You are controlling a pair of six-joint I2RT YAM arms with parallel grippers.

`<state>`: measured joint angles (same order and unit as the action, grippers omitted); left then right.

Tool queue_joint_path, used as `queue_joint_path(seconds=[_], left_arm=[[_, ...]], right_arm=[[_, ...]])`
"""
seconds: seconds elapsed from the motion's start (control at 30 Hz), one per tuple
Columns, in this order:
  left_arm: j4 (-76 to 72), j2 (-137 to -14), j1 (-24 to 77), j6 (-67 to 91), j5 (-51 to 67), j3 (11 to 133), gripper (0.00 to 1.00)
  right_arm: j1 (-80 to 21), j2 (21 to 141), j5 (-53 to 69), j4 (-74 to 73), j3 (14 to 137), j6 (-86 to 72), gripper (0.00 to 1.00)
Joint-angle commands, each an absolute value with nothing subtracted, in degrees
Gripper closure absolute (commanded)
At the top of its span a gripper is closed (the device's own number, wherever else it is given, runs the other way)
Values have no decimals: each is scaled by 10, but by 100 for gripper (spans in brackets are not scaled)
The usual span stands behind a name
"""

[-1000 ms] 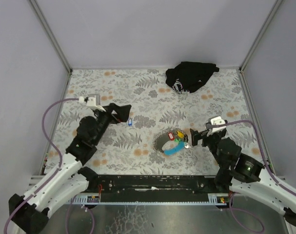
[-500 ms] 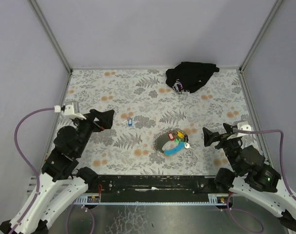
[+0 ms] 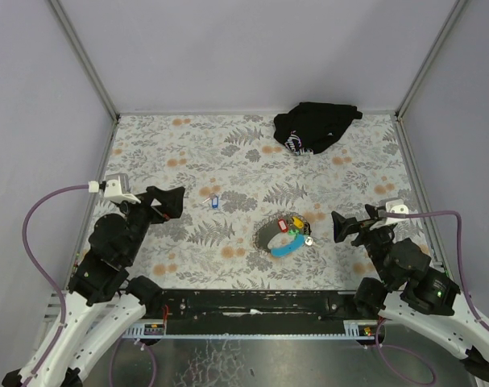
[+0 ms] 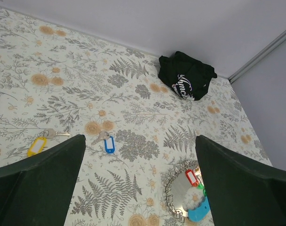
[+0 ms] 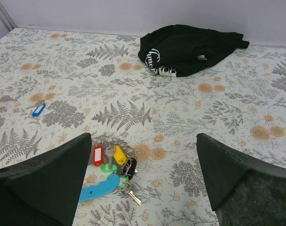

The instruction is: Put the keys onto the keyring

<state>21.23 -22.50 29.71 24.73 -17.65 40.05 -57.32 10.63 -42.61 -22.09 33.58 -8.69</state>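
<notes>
The keyring (image 3: pixel 285 235) lies at the table's middle front: a coiled dark grey lanyard with a light-blue section (image 5: pixel 98 188). Keys with red (image 5: pixel 98 154), yellow (image 5: pixel 119 154) and green (image 5: pixel 106 167) tags lie bunched at its ring. A loose blue-tagged key (image 3: pixel 214 201) lies further left, also seen in the left wrist view (image 4: pixel 109 143). A loose yellow-tagged key (image 4: pixel 37 145) lies left of it. My left gripper (image 3: pixel 170 202) is open and empty, left of the blue key. My right gripper (image 3: pixel 346 226) is open and empty, right of the keyring.
A black cloth bundle (image 3: pixel 315 125) lies at the back right, near the wall. Grey walls and metal posts close in the floral tablecloth on three sides. Purple cables loop beside both arms.
Both arms have pulled back over the last second: the left gripper moved left, away from the blue key, and the right gripper moved right, away from the keyring. The keys and lanyard have not moved.
</notes>
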Motion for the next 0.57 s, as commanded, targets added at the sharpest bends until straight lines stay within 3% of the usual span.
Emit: queue_joint_path(seconds=[0.0, 0.53], left_arm=[[221, -227, 284, 241, -157, 396, 0], [221, -226, 241, 253, -132, 395, 0]], right_arm=[[-575, 106, -438, -204, 349, -103, 1], [-576, 130, -437, -206, 357, -112, 1]])
